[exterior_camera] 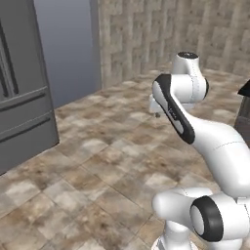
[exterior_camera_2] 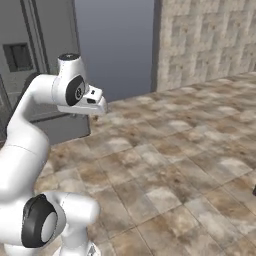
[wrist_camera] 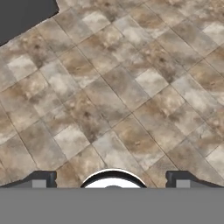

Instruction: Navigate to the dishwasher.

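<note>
I've got the arm (exterior_camera: 195, 127) folded up over the base, hand pointing down at the brown stone floor tiles (wrist_camera: 127, 87). In the hand view the gripper (wrist_camera: 112, 178) has its two dark fingertips (wrist_camera: 41, 178) set wide apart at the bottom edge, nothing between them but floor. Tall grey fridge (exterior_camera: 22, 88) sits on the left, close by, with a blue-grey wall (exterior_camera_2: 115, 45) just beyond it and a pale woven-stone wall (exterior_camera_2: 205, 40) running off to the far right. I can't pick out the dishwasher from here. A dark corner of something pokes in at the right edge (exterior_camera: 244, 107); can't tell what it is.
</note>
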